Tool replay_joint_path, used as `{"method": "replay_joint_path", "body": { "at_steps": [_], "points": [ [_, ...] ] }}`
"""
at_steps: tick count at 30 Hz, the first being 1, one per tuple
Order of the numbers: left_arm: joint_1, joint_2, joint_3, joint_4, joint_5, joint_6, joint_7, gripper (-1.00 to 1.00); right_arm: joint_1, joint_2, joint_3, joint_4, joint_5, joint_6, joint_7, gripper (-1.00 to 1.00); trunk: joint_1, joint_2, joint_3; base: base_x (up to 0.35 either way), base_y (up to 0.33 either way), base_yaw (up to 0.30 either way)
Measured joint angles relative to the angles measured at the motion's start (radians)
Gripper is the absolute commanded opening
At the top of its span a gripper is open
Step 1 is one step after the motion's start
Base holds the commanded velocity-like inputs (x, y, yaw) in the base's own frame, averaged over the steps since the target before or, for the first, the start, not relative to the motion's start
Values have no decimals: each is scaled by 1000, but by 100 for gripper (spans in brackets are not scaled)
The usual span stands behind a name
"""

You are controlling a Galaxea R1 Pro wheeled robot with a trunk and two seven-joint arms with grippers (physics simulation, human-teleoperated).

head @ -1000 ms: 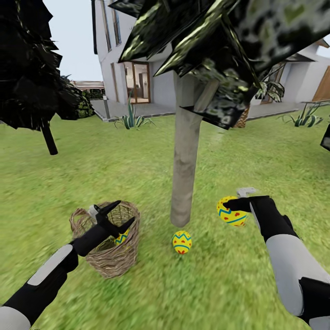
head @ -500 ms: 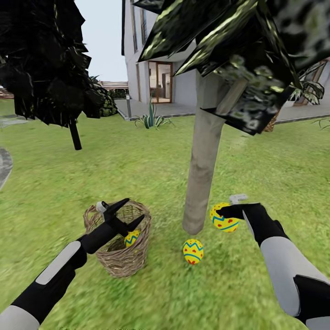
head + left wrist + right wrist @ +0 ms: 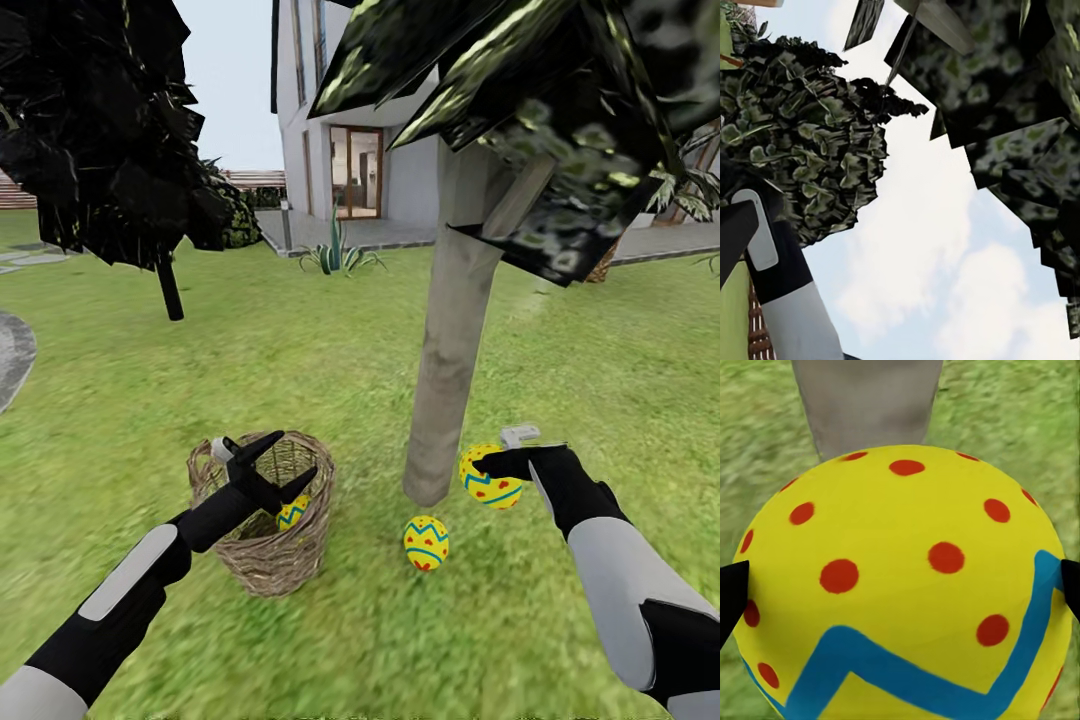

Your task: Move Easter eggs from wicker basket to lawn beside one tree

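Observation:
A pale grey-beige tree trunk [image 3: 450, 370] rises from the lawn [image 3: 330, 340] at centre. One yellow Easter egg [image 3: 426, 543] lies on the grass at its foot. My right gripper [image 3: 490, 470] is shut on a second egg [image 3: 488, 484] just right of the trunk, held above the grass; that egg [image 3: 900, 585] is close up in the right wrist view with the trunk [image 3: 866, 401] behind it. The wicker basket [image 3: 265, 530] stands left of the tree with a third egg [image 3: 292, 513] inside. My left gripper [image 3: 285, 465] hangs open over the basket's rim.
A thin dark-trunked tree [image 3: 168, 285] stands at the back left. A grey stone patio edge [image 3: 12, 355] shows at far left. A white house [image 3: 350, 150] and spiky plants [image 3: 335, 255] lie beyond. Dark foliage [image 3: 540, 120] hangs overhead; foliage [image 3: 810, 165] and sky show in the left wrist view.
The head view has swung left, shifting the scene rightward. My right gripper with its egg has come closer to the trunk. The left gripper stays over the basket.

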Motion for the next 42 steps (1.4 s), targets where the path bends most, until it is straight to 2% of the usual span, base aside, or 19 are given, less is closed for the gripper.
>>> {"method": "replay_joint_path", "body": {
  "at_steps": [2,3,5,6,7,8,10,12,17,24,42],
  "points": [
    [0,0,-2,-5,0,0,0,100,-1,1,0,43,-2,-1,-70,-100,1,0,-8,0,0,0],
    [0,-11,-2,-17,0,0,0,100,-2,8,1,78,-3,-9,-117,-100,1,-1,-12,0,0,0],
    [0,-41,-4,-31,-3,1,0,100,-4,26,3,132,0,-68,-168,-100,2,-1,-19,0,0,0],
    [0,-51,-5,-33,-15,1,0,100,-4,32,4,154,1,-95,-206,-100,3,-1,-23,0,0,0],
    [0,-67,-18,-42,-60,1,0,100,-4,38,3,190,1,-135,-302,-100,3,-2,-27,0,0,0],
    [0,-79,-31,-52,-85,1,0,100,-5,40,1,209,3,-164,-346,-100,4,-2,-31,0,0,0],
    [0,-114,-58,-69,-112,1,-1,100,-5,43,-1,253,2,-228,-389,-100,5,-2,-39,0,0,0],
    [0,-126,-67,-71,-116,1,-1,100,-5,50,-1,273,2,-242,-396,-100,5,-3,-46,0,0,0],
    [0,-128,-79,-72,-115,1,-1,100,-5,61,-1,310,-1,-309,-405,-100,8,-4,-66,0,0,0],
    [0,-127,-83,-71,-116,1,-1,100,-5,76,-1,313,2,-313,-406,-100,11,-6,-93,0,0,0],
    [0,-127,-84,-73,-116,1,-1,100,-6,71,-5,306,-2,-317,-403,-100,19,-10,-163,0,0,0]
  ]
}}
